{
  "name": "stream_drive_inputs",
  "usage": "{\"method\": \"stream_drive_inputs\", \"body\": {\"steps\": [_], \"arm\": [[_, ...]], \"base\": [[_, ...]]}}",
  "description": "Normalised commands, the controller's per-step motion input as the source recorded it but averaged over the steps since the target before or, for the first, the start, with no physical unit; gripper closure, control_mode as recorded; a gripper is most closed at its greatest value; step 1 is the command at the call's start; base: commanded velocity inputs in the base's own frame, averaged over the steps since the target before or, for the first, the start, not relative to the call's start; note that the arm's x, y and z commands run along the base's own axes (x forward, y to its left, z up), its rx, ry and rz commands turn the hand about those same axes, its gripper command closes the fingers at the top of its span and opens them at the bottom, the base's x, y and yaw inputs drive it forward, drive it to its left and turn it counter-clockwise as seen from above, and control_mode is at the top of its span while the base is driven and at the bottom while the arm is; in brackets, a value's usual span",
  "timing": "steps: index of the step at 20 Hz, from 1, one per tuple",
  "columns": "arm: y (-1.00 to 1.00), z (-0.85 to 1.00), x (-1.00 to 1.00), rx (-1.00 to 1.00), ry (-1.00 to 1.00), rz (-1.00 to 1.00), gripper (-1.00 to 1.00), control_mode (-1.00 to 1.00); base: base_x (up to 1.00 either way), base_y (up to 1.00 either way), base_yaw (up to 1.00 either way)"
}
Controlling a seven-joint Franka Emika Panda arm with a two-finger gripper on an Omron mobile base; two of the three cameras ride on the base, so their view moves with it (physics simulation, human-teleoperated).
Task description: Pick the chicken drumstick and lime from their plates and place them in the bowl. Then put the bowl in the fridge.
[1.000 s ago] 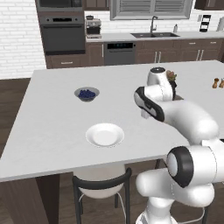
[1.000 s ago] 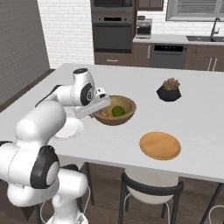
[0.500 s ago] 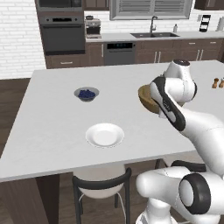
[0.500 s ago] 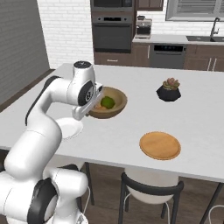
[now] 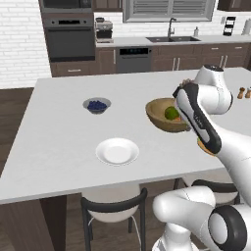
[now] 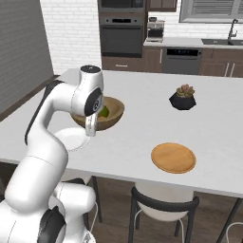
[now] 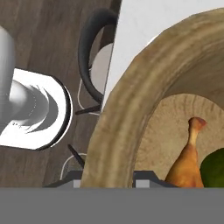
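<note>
My gripper point(image 7: 107, 177) is clamped on the rim of the bowl point(image 7: 131, 109), one finger either side of the wall, on the edge nearest my base. The bowl point(image 5: 166, 115) sits tilted above the island counter point(image 5: 63, 142), seemingly lifted off it, just past the white plate point(image 5: 117, 150) going away from the base; I can't tell the clearance from these views.

Contents, relative to the bowl: chicken drumstick point(image 7: 186, 162) lies inside against the floor, bone end pointing away from my fingers; lime point(image 7: 214, 168) right beside it, touching or nearly. The lime point(image 6: 103, 112) shows green over the rim in the right base view.

Handling notes, my read:
- Bowl is wood, stiff, thick-walled. Won't deform or crack under the pinch.
- Single-point rim grip on a wide bowl means the load hangs off one side. Expect it to want to pivot in the fingers.
- Lime is round and will roll to the low side; drumstick may slide too. Neither is heavy, but shifting load adds swing.
- Keep the bowl near level and move slowly toward the fridge.

Wooden plate point(image 6: 173, 157) sits bare, well to the right of the bowl.
</note>
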Motion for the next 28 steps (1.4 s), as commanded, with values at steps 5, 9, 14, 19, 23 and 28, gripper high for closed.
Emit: {"method": "stream_drive_inputs", "body": {"steps": [5, 9, 14, 19, 23, 28], "arm": [[-0.03, 0.0, -0.19, -0.15, -0.18, 0.02, 1.0, -1.0], [0.0, 0.08, -0.22, -0.03, -0.1, -0.15, 1.0, -1.0], [0.0, 0.33, -0.16, 0.05, 0.01, -0.1, 1.0, -1.0], [-0.03, 0.16, -0.46, 0.12, 0.08, 0.0, 1.0, -1.0], [0.0, 0.0, -0.53, 0.01, 0.04, 0.0, 1.0, -1.0], [0.0, -0.04, -0.23, 0.0, 0.0, 0.0, 1.0, -1.0]], "base": [[0.0, 0.0, 0.0], [0.0, 0.0, 0.0], [0.0, 0.0, 0.0], [0.0, 0.0, 0.0], [0.0, 0.0, 0.0], [0.0, 0.0, 0.0]]}}
